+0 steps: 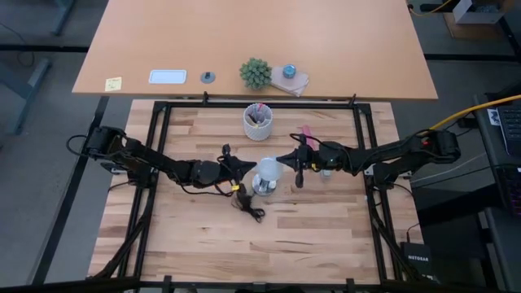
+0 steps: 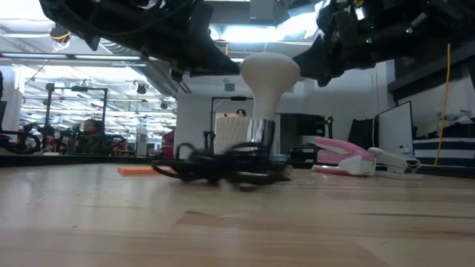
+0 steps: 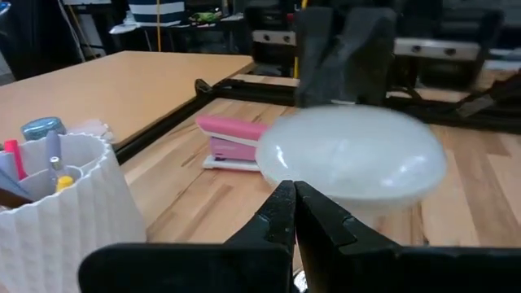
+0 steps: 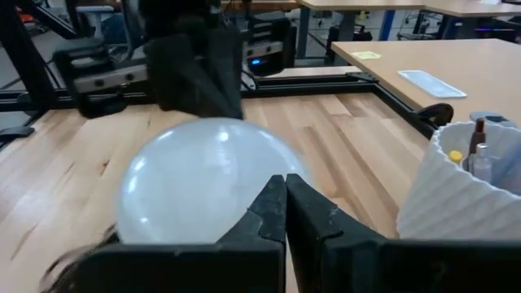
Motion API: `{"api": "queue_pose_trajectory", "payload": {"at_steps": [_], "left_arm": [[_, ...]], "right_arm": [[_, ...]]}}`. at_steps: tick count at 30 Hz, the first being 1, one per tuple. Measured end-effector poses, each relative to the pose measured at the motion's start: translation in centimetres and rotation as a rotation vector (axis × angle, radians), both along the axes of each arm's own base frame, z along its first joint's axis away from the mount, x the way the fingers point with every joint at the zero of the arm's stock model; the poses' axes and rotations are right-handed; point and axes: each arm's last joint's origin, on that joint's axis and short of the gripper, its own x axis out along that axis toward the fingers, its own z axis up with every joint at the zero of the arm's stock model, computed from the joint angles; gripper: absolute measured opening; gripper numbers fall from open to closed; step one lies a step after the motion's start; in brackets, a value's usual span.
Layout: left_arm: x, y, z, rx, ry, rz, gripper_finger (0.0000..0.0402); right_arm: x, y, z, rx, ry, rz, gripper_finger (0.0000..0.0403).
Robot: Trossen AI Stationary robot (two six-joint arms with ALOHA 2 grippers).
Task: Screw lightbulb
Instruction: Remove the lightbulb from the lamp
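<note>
1. The small white funnel-shaped lightbulb (image 1: 269, 170) stands upright in the middle of the wooden surface (image 1: 309, 236). Its round end is up and its thin base sits in a round silvery fitting (image 2: 260, 139).
2. The left end effector (image 1: 244, 166) is at the bulb's 9 o'clock, and the right end effector (image 1: 285, 159) is at its 3 o'clock. Both are just beside the bulb's round top, about equally near.
3. Both end effectors are clenched tight and hold nothing. I think both can stay shut and turn the bulb by pressing and sliding on its two sides.
4. A tangled black cord (image 1: 248, 203) lies by the fitting, at about 7 o'clock.
5. A white ribbed cup of pens (image 1: 259, 121) stands at 12 o'clock, well apart.
6. A pink stapler (image 2: 345, 158) lies near the right arm, at about 2 o'clock.
7. Nothing sits between the bulb and either end effector.
</note>
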Motion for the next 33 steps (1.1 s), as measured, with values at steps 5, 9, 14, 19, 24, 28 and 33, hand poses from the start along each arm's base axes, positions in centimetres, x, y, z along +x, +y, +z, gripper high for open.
{"api": "queue_pose_trajectory", "payload": {"at_steps": [5, 9, 14, 19, 24, 28, 33], "left_arm": [[0.0, 0.1, 0.0, 0.024, 0.010, 0.034, 0.0001], [-0.1, 0.2, 0.0, 0.033, 0.009, 0.077, 0.0001], [-0.1, 0.3, 0.0, 0.037, 0.006, 0.102, 0.0001], [-0.1, 0.2, 0.0, 0.037, 0.004, 0.095, 0.0001], [0.0, 0.0, 0.0, 0.020, 0.005, 0.034, 0.0001], [0.0, -0.1, 0.0, 0.016, 0.004, 0.020, 0.0001], [-0.1, -0.4, 0.0, 0.016, 0.005, 0.003, 0.0001]], "right_arm": [[0.1, 0.0, 0.6, -0.034, -0.059, 0.008, 0.0006], [0.1, 0.1, 1.1, -0.053, -0.111, 0.027, 0.0004], [0.0, 0.5, 1.7, -0.005, -0.155, 0.141, 0.0003], [-0.4, 2.8, 1.8, 0.071, -0.134, 0.384, 0.0002], [-0.7, 5.2, 1.0, 0.052, -0.052, 0.393, 0.0002], [-0.7, 6.1, 0.5, -0.021, -0.019, 0.262, 0.0001], [-0.3, 5.9, -0.3, -0.040, 0.018, 0.155, 0.0001]]}}
